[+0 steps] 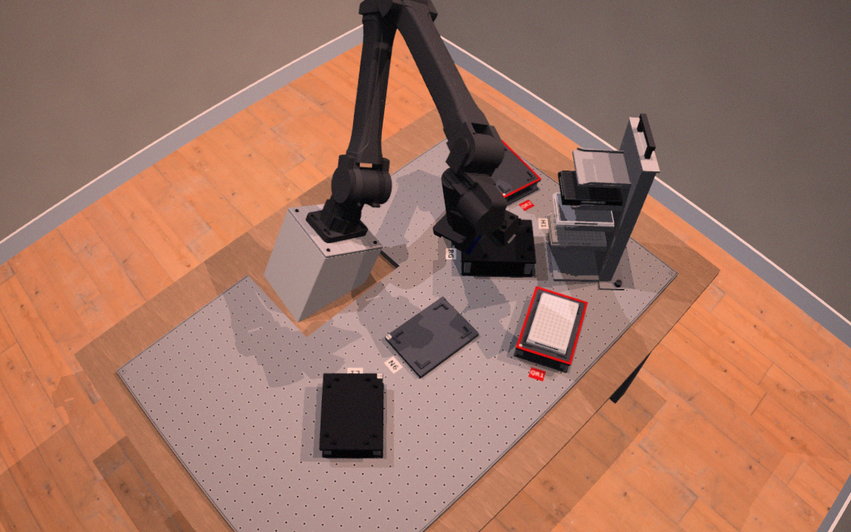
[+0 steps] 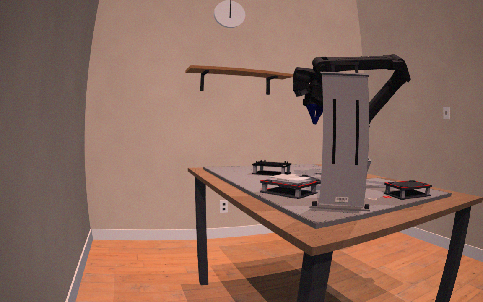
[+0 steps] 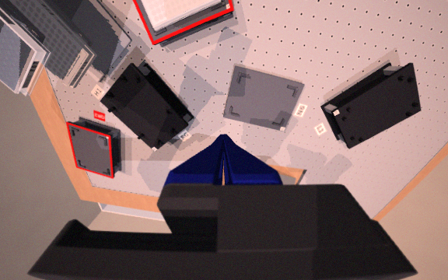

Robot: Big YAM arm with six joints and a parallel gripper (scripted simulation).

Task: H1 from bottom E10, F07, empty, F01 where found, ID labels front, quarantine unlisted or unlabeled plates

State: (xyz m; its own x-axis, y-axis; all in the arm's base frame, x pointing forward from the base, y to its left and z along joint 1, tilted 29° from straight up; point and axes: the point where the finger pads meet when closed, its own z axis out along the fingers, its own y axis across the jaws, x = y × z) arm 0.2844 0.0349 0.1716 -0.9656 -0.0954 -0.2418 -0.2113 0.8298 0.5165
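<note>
Gripper [image 3: 223, 155] clenched on nothing, high over the surface [image 1: 230, 397], above the RG nest [image 1: 514, 254] just beside hotel H1 [image 1: 633, 191].

QR1 [image 1: 529, 310]: white plate [image 1: 552, 322] seated inside the red frame, looks flat. Judged one quarantine move done.

QR2 [image 3: 90, 149]: bare. L1 [image 1: 351, 413]: dark, apparently no plate waiting. N6 [image 1: 431, 335]: nothing on it.

H1: shelves stacked with plates visible from above — a grey one on top [image 1: 601, 165], a black one under it [image 1: 587, 188], lighter ones lower down [image 1: 580, 227]. Labels not readable here; slot-by-slot match to manifest cannot be told. Black plate juts further forward than its neighbours, so perhaps not home.

Left, by judgement: read front labels, clear slot 3 if occupied, seat the rest home, second quarantine move if needed. Roughly early-to-middle of the job.
</note>
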